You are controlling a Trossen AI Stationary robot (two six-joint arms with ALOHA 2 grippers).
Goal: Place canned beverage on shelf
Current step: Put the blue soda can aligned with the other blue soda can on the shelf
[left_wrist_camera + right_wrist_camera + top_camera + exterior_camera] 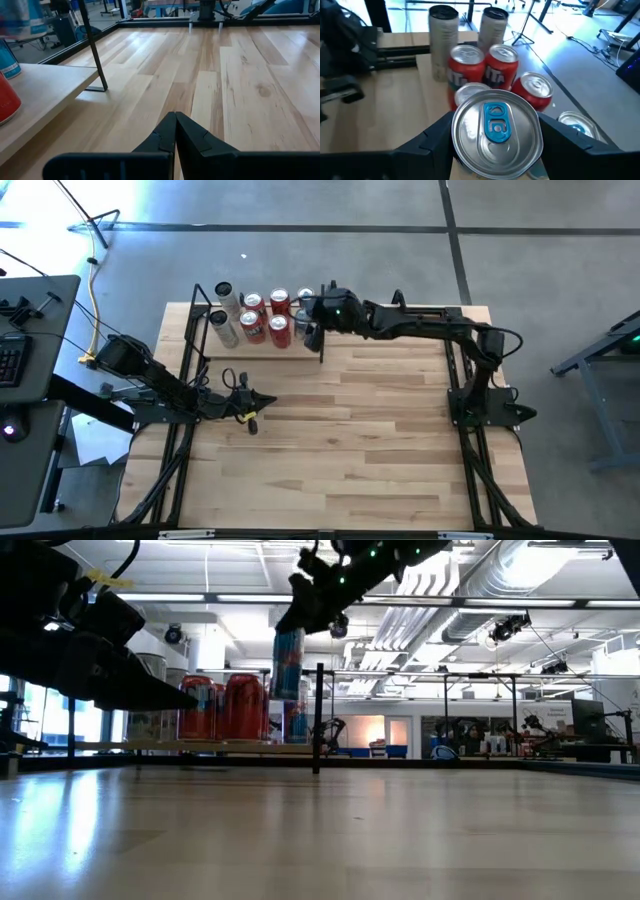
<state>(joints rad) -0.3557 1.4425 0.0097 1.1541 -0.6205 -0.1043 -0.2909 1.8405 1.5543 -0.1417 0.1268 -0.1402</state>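
The right gripper holds the canned beverage upright between its fingers, long axis vertical, suspended clear above the shelf near its right-hand end. In the right wrist view the two dark fingers stand on either side of the can's silver lid with its blue pull tab, closed on the can's sides. In the low view the can's base hangs above the pale board, close beside the black upright rod of the shelf's end frame, so the coming move is judged to be a straight descent onto the board with the can kept vertical. The shelf already carries several red cans and two taller pale cans toward its left end; one more silver-topped can sits just beside the held can, although whether free board lies directly beneath the held can is not certain from these views. The nearest red cans and the end frame rod are the things most likely to be struck during lowering. The left gripper rests low over the bare desk, well apart from the shelf, its fingers pressed fully together with nothing held; the right arm is plainly the nearer one and the one at work.
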